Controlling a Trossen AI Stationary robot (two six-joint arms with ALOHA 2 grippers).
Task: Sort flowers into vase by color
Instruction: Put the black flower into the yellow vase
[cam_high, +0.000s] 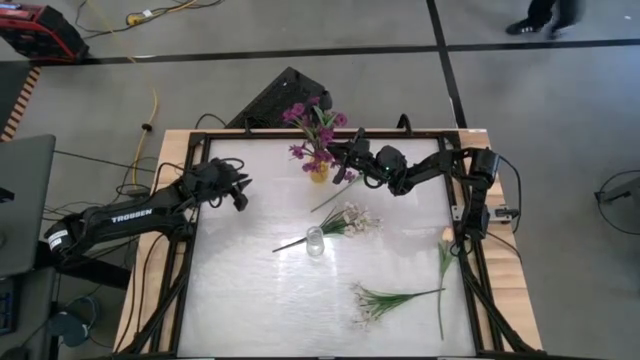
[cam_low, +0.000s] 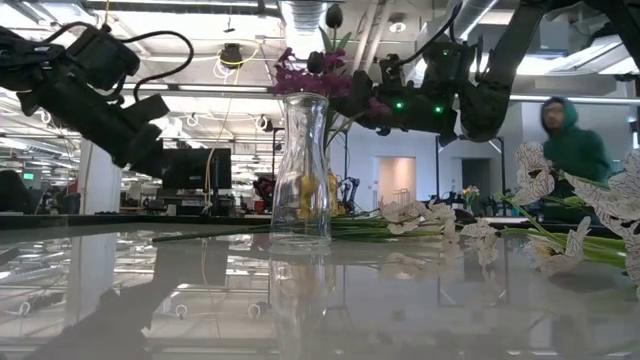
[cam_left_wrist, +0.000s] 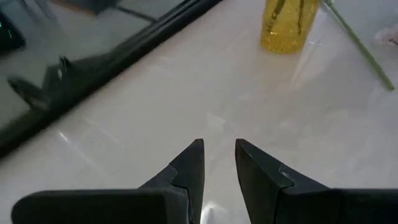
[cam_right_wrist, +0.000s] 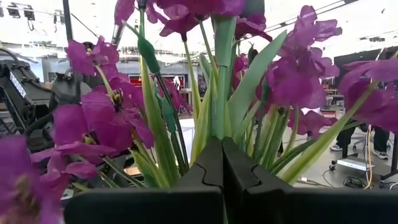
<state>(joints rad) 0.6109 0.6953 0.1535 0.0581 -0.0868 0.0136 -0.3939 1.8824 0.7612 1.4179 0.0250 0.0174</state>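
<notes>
Purple sprays (cam_right_wrist: 118, 118) crowding just ahead of the right gripper (cam_right_wrist: 222, 146), fingers clenched on a green stem (cam_right_wrist: 222, 81) among them, blooms standing in the yellow vase (cam_high: 318, 172) right beside the fingertips. Left gripper (cam_left_wrist: 219, 163) hovering over bare table (cam_left_wrist: 186, 93), fingers slightly apart, grasping nothing; yellow vase well ahead of them. Clear vase (cam_high: 315, 241) mid-table, a white spray (cam_high: 350, 220) lying just beside it; another white spray (cam_high: 385, 298) and a tulip (cam_high: 445, 262) well apart from both grippers.

The left end effector (cam_high: 238, 190) hovers raised at the left, fingers slightly parted and holding nothing, while the right end effector (cam_high: 340, 155) reaches inward at the far edge, fingers pressed together.
</notes>
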